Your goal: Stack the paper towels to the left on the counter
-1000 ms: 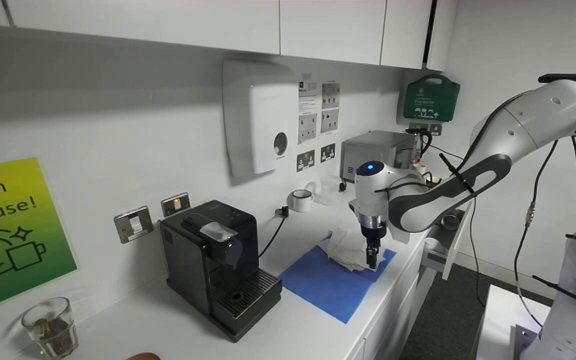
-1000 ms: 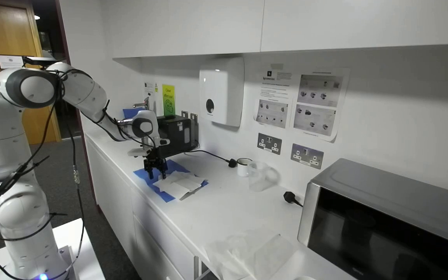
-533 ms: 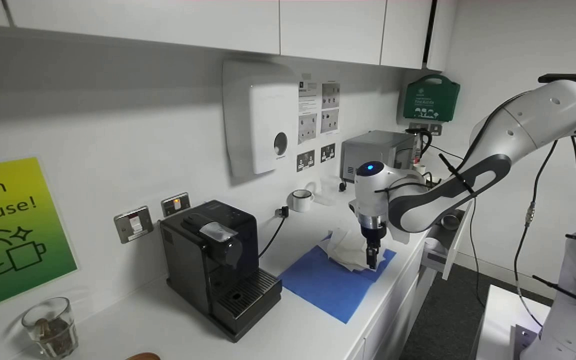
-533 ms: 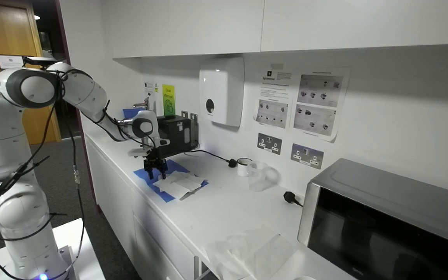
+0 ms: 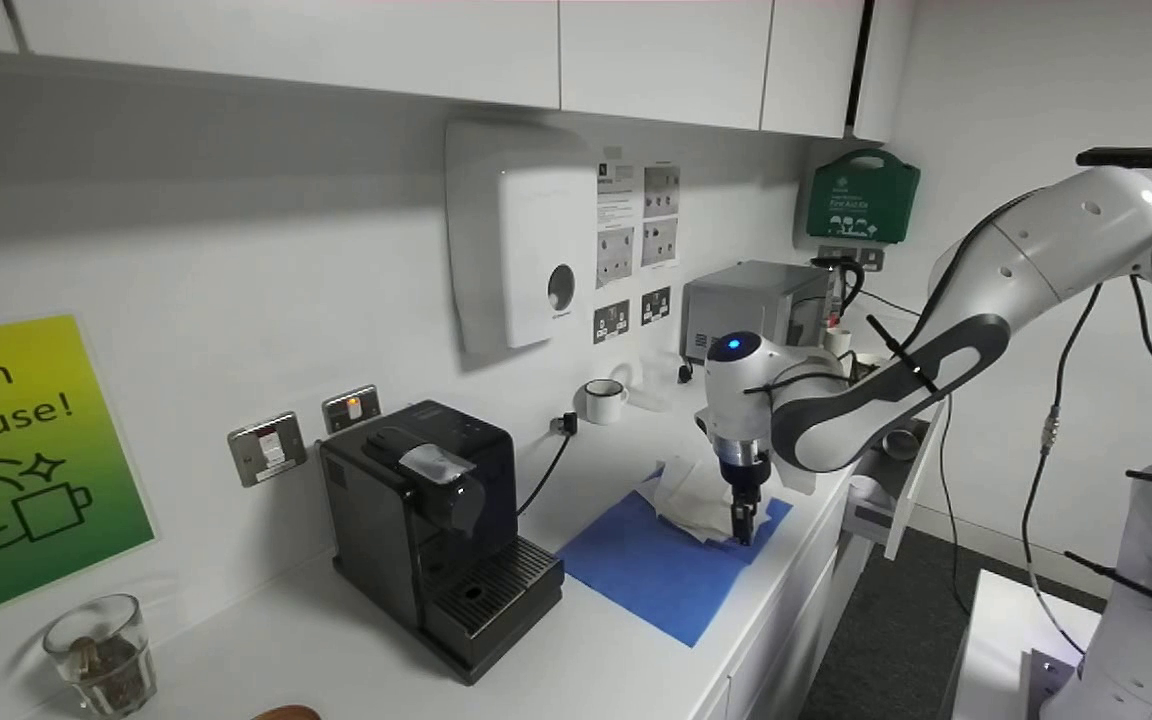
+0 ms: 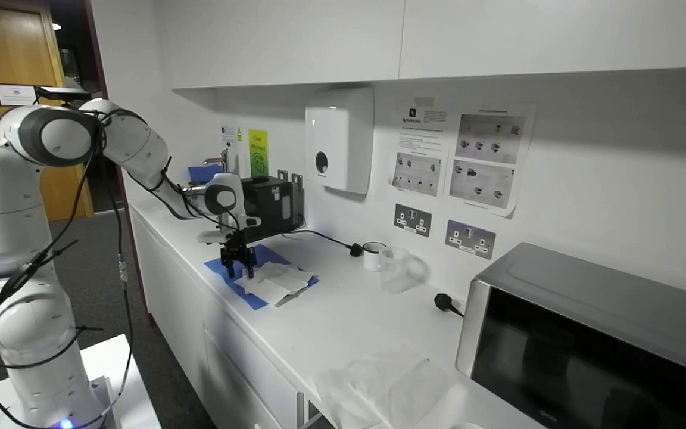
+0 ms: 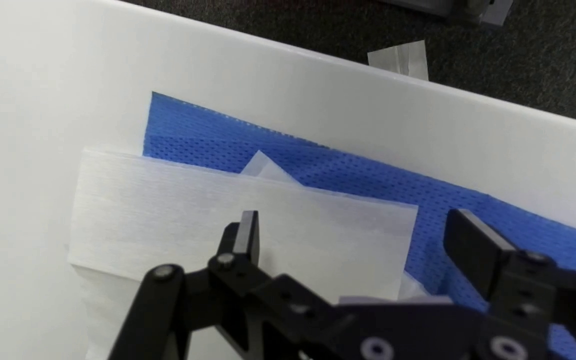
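White paper towels lie in a loose, uneven pile on a blue cloth on the white counter [image 5: 586,660]. The towels show in both exterior views [image 5: 686,495] [image 6: 280,280] and in the wrist view [image 7: 168,205]. The blue cloth [image 5: 656,575] also shows in the wrist view [image 7: 368,175]. My gripper [image 5: 742,540] points down over the towels' edge nearest the counter front; it also shows in an exterior view [image 6: 240,275]. In the wrist view the fingers [image 7: 353,215] are wide apart, one over the top towel, one over blue cloth. Nothing is held. Contact cannot be told.
A black coffee machine [image 5: 436,540] stands on the counter beside the cloth. A white mug [image 6: 373,256] and a clear plastic cup [image 6: 395,271] stand near the wall. A microwave [image 6: 545,333] and a thin translucent sheet [image 6: 390,387] lie farther along. A drawer [image 5: 901,490] is open.
My arm and gripper have lowered slightly toward the cloth and towels. The towels and cloth have not visibly moved.
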